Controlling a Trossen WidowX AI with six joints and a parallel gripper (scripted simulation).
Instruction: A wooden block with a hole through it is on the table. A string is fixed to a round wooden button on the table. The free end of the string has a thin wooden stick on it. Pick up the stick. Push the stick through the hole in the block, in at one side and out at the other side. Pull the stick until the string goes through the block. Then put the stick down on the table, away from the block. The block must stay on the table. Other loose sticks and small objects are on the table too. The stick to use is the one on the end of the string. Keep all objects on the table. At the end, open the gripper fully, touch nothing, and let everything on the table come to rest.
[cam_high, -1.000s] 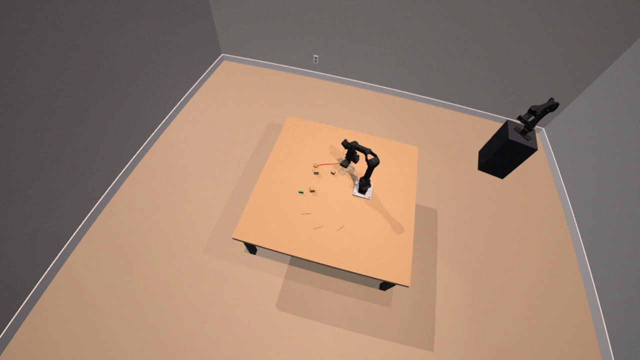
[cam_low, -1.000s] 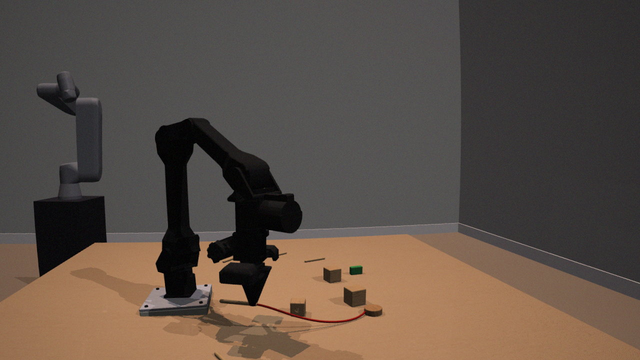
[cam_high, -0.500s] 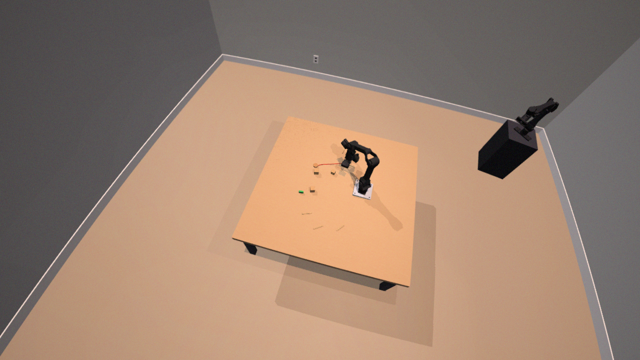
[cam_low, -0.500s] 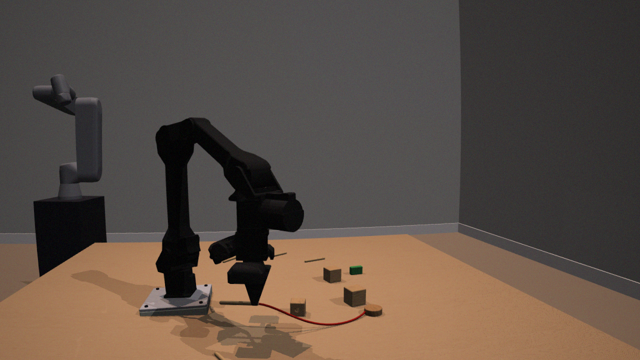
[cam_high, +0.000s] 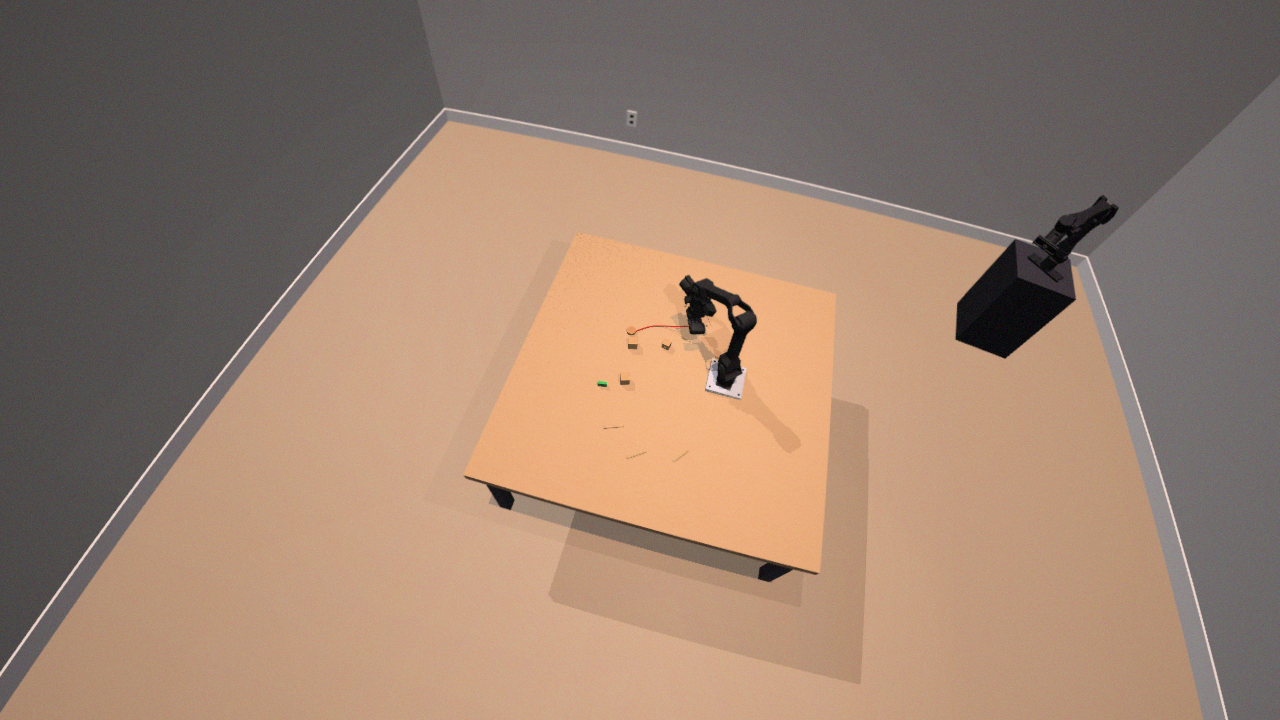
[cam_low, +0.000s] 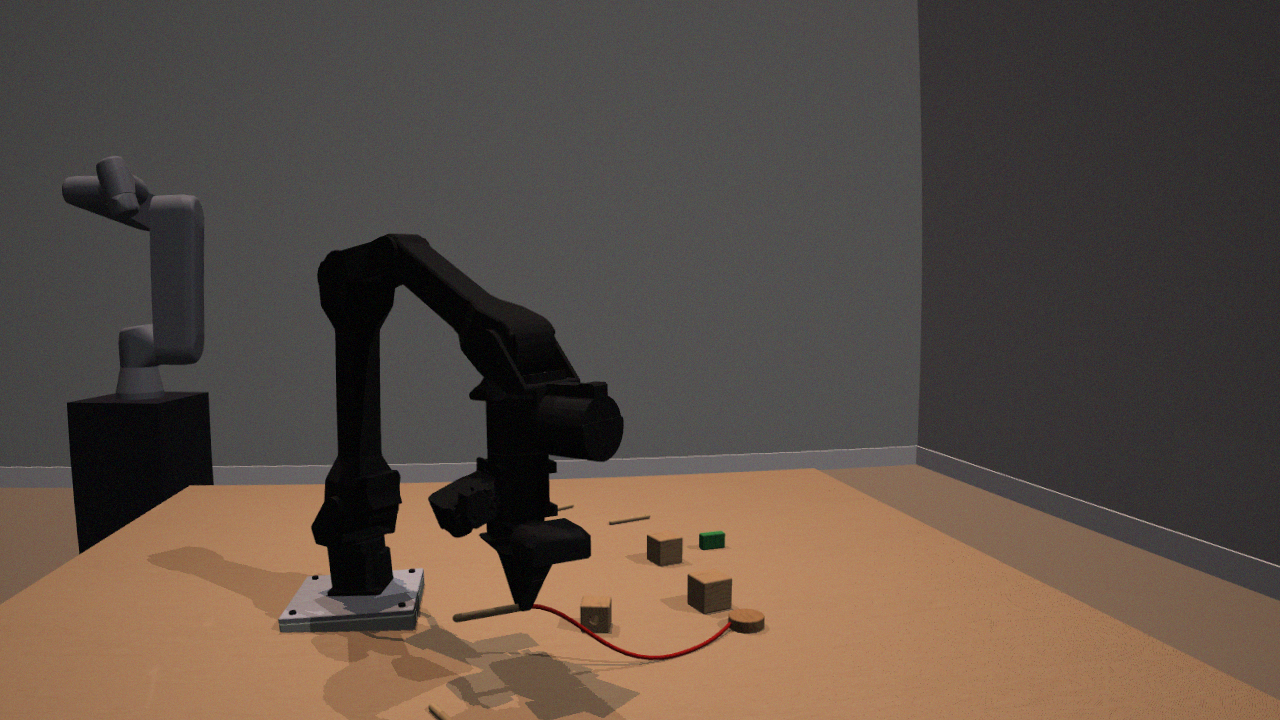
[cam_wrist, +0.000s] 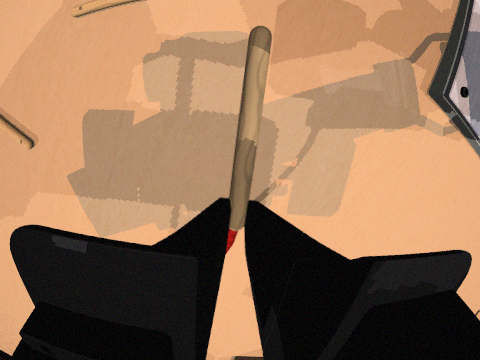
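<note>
My gripper (cam_low: 526, 607) (cam_wrist: 236, 209) is shut on the string end of the wooden stick (cam_low: 483, 614) (cam_wrist: 252, 95) and holds it above the table. The red string (cam_low: 657, 656) (cam_wrist: 230, 241) (cam_high: 657, 325) runs from the stick, sagging, to the round wooden button (cam_low: 746, 620) (cam_high: 631, 331). The small wooden block with a hole (cam_low: 596, 614) (cam_high: 665, 345) stands on the table between gripper and button; the hole shows on its face in the exterior view. The stick is outside the block. The block is not seen in the wrist view.
Two more wooden blocks (cam_low: 709, 591) (cam_low: 664, 548) stand near the button and beyond it, with a green block (cam_low: 712, 540) (cam_high: 602, 384) behind. Loose sticks (cam_low: 629, 520) (cam_wrist: 105, 7) (cam_wrist: 17, 132) lie about. The arm's base plate (cam_low: 349, 619) is left of the gripper in the exterior view.
</note>
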